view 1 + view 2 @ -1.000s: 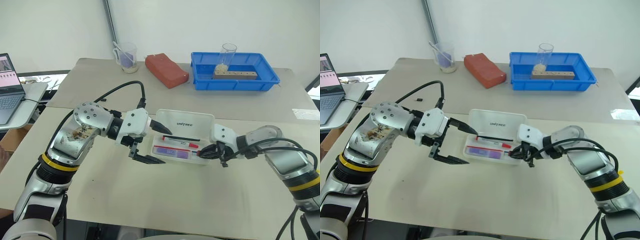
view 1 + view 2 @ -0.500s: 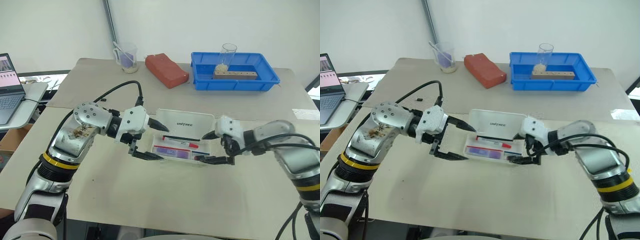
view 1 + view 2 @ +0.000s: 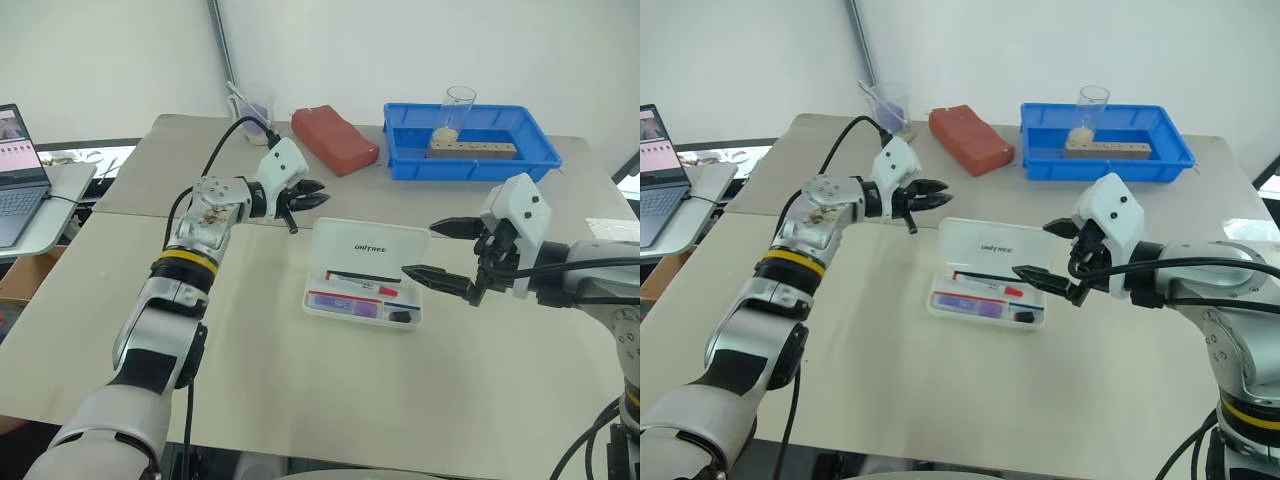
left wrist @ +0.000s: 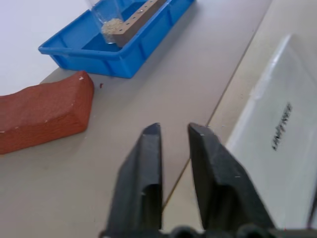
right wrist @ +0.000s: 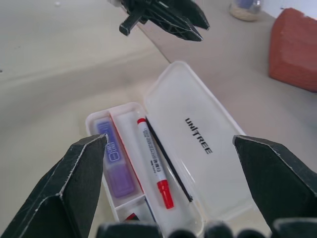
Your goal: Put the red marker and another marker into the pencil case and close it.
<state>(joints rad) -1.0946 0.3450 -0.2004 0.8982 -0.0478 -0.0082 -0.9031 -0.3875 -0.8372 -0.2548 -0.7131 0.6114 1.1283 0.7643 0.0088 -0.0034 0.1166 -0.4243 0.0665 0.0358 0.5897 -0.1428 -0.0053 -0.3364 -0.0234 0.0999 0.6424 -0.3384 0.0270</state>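
A plain white wall (image 3: 400, 40) closes the scene at twelve o'clock, with a grey pole (image 3: 222, 45) slanting up it at eleven. Two beige tables stand end to end: the near table (image 3: 330, 390) fills the foreground, and the far table (image 3: 200, 165) runs along the wall behind it, a thin seam between them. At nine o'clock a small grey side table (image 3: 60, 195) carries an open laptop (image 3: 20, 165). At three o'clock a strip of pale, shiny tape lies on the tabletop. The light is even and soft.
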